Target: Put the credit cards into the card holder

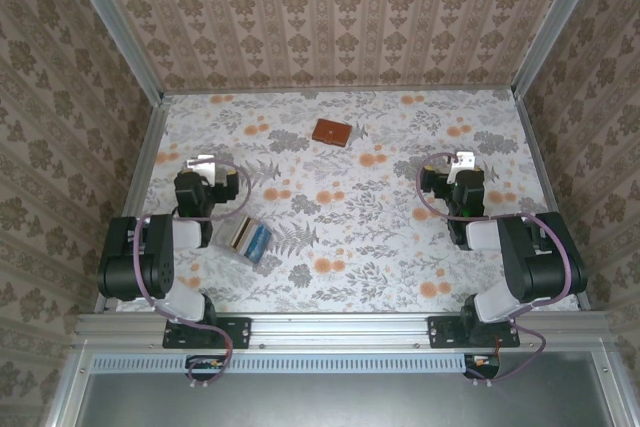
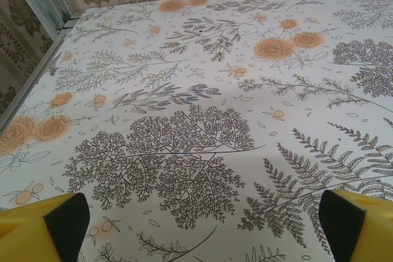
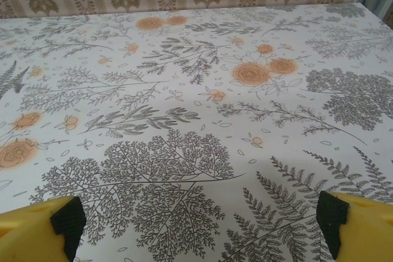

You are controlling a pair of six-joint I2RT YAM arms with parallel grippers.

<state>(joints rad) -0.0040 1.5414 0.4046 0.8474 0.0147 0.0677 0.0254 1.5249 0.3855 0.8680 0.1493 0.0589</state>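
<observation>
The credit cards point(image 1: 247, 237) lie fanned in a small stack on the floral table, with blue, tan and pale faces, just right of the left arm's forearm. Far back near the middle, the reddish-brown card holder point(image 1: 331, 132) rests folded flat. My left gripper point(image 1: 203, 162) hovers behind the cards, pointing away from them. In the left wrist view that left gripper point(image 2: 206, 228) is open, its yellow fingers point(image 2: 37, 228) wide apart over bare cloth. My right gripper point(image 1: 463, 160) sits at the right side; in its wrist view the right gripper point(image 3: 199, 225) is open too, holding nothing.
Wallpapered walls point(image 1: 330, 7) close the table in at the back and both sides. Aluminium rails point(image 1: 145, 162) run along the left and right edges and across the front. Floral cloth point(image 1: 380, 237) covers the table between the arms.
</observation>
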